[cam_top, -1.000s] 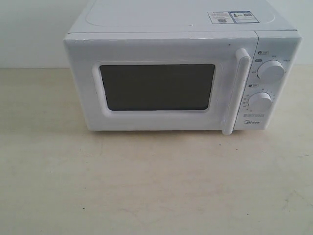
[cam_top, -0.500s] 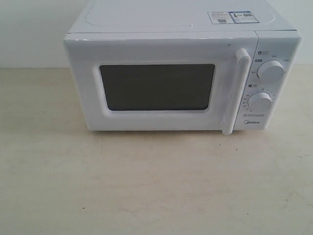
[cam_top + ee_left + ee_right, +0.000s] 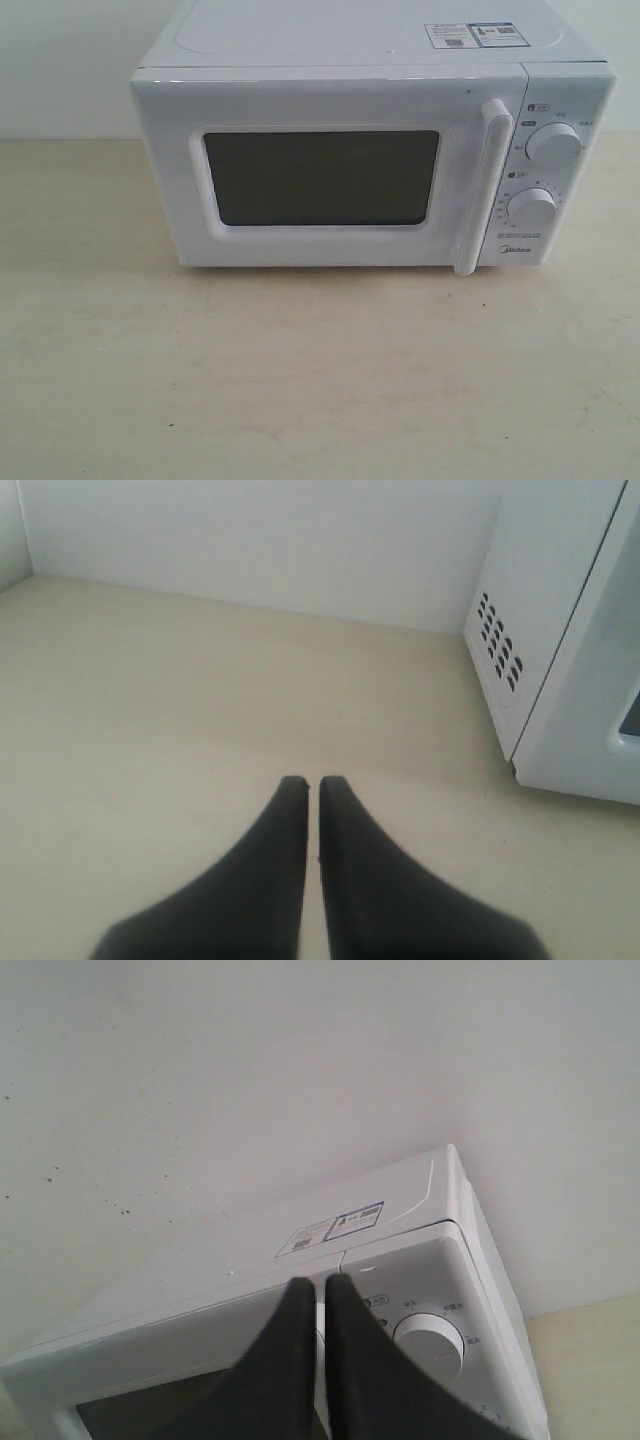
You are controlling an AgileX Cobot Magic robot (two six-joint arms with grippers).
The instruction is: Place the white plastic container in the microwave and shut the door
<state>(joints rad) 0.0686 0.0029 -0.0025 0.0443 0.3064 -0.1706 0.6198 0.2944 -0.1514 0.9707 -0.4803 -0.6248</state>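
The white microwave point(image 3: 370, 150) stands at the back of the table with its door point(image 3: 320, 170) shut flat against the body; the bar handle point(image 3: 487, 185) is beside the two dials. The white plastic container is not visible in any view. My left gripper point(image 3: 305, 785) is shut and empty over bare tabletop, off the microwave's vented side point(image 3: 520, 620). My right gripper point(image 3: 321, 1282) is shut and empty, in front of the microwave's point(image 3: 300, 1290) upper front near the handle and the top dial point(image 3: 430, 1345). Neither gripper shows in the exterior view.
A pale wooden tabletop point(image 3: 320, 380) spreads in front of the microwave. A white wall point(image 3: 70, 60) runs behind it. Stickers point(image 3: 475, 35) lie on the microwave's top.
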